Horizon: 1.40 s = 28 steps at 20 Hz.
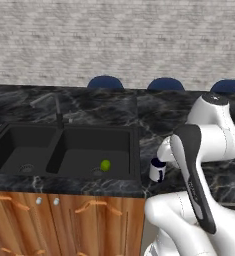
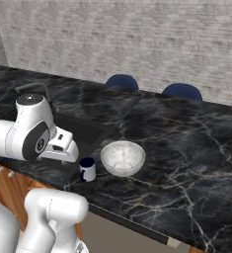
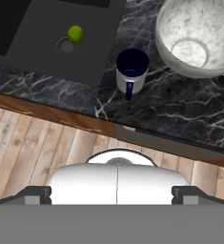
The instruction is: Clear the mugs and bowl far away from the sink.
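A white mug [image 3: 131,71] with a dark blue inside and handle stands on the black marble counter, just right of the sink's [image 3: 46,33] rim. The speckled white bowl [image 3: 197,35] sits upright right beside it, further from the sink. In the right base view the mug [image 2: 87,169] and the bowl [image 2: 122,157] are close together near the counter's front edge. The mug [image 1: 157,170] is partly behind my arm in the left base view. My gripper [image 3: 111,196] hangs above the counter's front edge, near the mug, open and holding nothing.
A small green ball [image 1: 105,165] lies in the right basin of the black sink [image 1: 64,150] near its drain. The thin faucet [image 1: 56,107] rises behind the basins. Blue stool tops [image 1: 105,82] line the far counter edge. Bare marble counter [image 2: 186,148] stretches to the right.
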Motion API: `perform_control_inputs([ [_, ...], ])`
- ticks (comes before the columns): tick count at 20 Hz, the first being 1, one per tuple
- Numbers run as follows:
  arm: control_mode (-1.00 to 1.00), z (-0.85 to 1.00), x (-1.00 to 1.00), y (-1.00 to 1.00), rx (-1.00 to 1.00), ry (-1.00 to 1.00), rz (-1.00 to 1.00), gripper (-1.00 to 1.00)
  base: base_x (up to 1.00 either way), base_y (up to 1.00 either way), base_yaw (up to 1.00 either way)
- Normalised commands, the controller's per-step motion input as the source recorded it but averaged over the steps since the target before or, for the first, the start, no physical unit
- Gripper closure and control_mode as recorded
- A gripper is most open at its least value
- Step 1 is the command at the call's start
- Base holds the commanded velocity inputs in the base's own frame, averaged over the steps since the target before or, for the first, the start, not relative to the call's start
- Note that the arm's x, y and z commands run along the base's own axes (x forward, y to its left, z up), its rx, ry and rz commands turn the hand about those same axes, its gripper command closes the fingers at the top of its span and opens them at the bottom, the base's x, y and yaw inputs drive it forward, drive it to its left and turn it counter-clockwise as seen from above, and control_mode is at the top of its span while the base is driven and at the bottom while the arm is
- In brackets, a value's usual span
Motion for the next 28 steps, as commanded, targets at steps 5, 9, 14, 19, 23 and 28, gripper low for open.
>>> perform_control_inputs([
  [5, -1.00, -0.36, 0.44, 0.00, 0.00, 0.02, 0.00, -1.00, 0.00, 0.00, 0.00],
  [9, -1.00, -0.64, 0.28, -0.03, -0.01, 0.00, 0.00, -1.00, 0.00, 0.00, 0.00],
  [14, -1.00, -0.49, 0.16, -0.14, -0.03, -0.01, 0.00, -1.00, 0.00, 0.00, 0.00],
  [19, -1.00, -0.41, 0.15, -0.10, -0.05, -0.08, 0.00, -1.00, 0.00, 0.00, 0.00],
  [23, -1.00, -0.16, 0.42, 0.00, 0.00, -0.05, 0.01, -1.00, 0.00, 0.00, 0.00],
  [28, -1.00, -0.15, 0.31, -0.03, 0.00, -0.03, 0.00, -1.00, 0.00, 0.00, 0.00],
])
